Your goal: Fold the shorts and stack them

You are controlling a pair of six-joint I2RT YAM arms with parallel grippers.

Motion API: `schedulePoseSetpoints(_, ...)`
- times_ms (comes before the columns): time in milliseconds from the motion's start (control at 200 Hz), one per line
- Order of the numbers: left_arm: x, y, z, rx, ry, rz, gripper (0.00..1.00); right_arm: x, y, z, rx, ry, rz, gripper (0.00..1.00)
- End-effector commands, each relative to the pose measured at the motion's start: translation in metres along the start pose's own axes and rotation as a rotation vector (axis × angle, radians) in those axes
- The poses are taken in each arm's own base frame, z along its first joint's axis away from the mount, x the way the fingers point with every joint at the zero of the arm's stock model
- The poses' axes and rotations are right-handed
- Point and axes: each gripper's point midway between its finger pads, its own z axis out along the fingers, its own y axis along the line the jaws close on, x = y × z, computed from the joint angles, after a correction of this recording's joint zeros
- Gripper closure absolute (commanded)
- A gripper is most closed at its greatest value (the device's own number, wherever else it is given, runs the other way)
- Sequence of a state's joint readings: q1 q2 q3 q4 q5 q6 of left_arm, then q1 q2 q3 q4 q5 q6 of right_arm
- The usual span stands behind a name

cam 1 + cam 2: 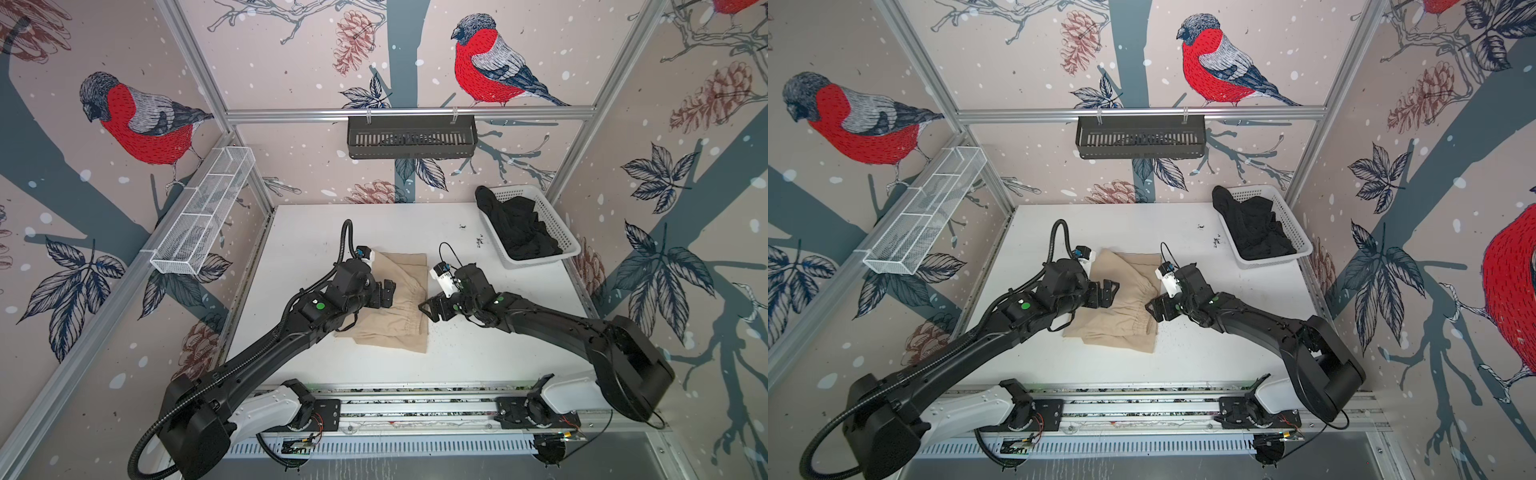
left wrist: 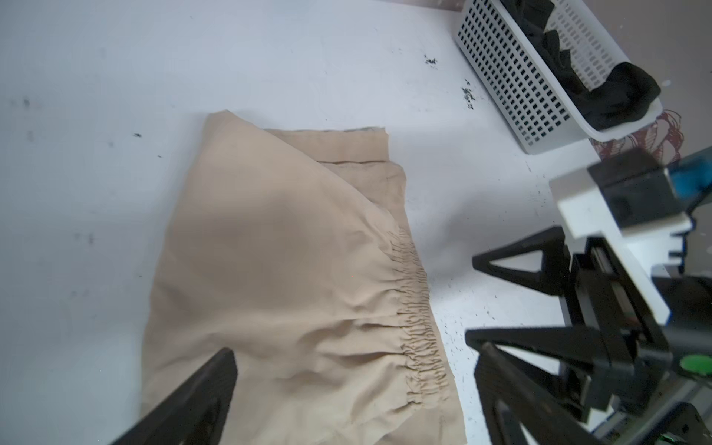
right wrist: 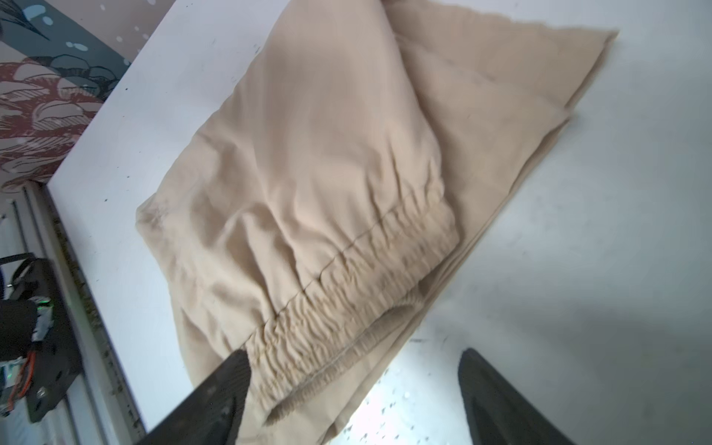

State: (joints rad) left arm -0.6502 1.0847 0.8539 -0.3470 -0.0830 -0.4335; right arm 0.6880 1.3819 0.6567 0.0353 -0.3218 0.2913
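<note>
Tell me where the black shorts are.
In both top views, the black shorts lie inside the white basket at the far right corner of the table.

1. Pink bullfinch-and-pinecone wallpaper (image 1: 291, 62) covers three walls behind silver aluminium rails (image 1: 291, 114).
2. A black slotted plastic shelf (image 1: 411, 137) hangs on the back rail; a white wire-mesh tray (image 1: 203, 212) lines the left.
3. Dark specks (image 1: 480, 241) fleck the flat white surface (image 1: 311, 232).

You see the beige shorts (image 2: 293, 269) lying folded on the white table (image 2: 96, 77). Their gathered waistband (image 2: 418, 308) faces the right gripper (image 2: 474, 298), whose jaws stand apart over bare table just beside that edge. Your left gripper (image 2: 356, 348) spreads wide over the cloth, gripping nothing. Farther off, the white basket (image 2: 512, 77) holds the black shorts (image 2: 616, 92), one end draped over its rim.
</note>
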Motion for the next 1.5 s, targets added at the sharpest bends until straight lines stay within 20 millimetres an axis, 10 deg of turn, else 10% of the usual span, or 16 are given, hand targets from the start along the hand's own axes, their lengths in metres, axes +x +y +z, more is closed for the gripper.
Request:
schedulePoseSetpoints(0, -0.01, 0.022, -0.01, -0.065, -0.031, 0.019, 0.03, 0.024, 0.018, 0.001, -0.092, 0.039, 0.054, 0.11)
schedulePoseSetpoints(390, -0.01, 0.041, -0.018, -0.059, -0.054, -0.006, 0.03, 0.043, 0.046, 0.037, -0.112, 0.097, 0.043, 0.12)
schedulePoseSetpoints(665, -0.009, 0.058, -0.018, -0.071, -0.072, -0.068, 0.03, 0.019, 0.08, 0.092, -0.175, 0.125, 0.026, 0.13)
schedulePoseSetpoints(915, -0.002, 0.088, -0.015, -0.145, -0.109, -0.253, 0.03, 0.029, 0.141, 0.12, -0.255, 0.259, -0.124, 0.12)
schedulePoseSetpoints(1240, 0.052, 0.104, 0.006, -0.132, -0.031, -0.4, 0.03, -0.021, 0.084, 0.068, -0.092, 0.128, -0.126, 0.12)
schedulePoseSetpoints(1496, 0.109, 0.073, 0.021, 0.074, 0.103, -0.598, 0.03, -0.005, 0.076, 0.065, -0.071, 0.124, -0.147, 0.25)
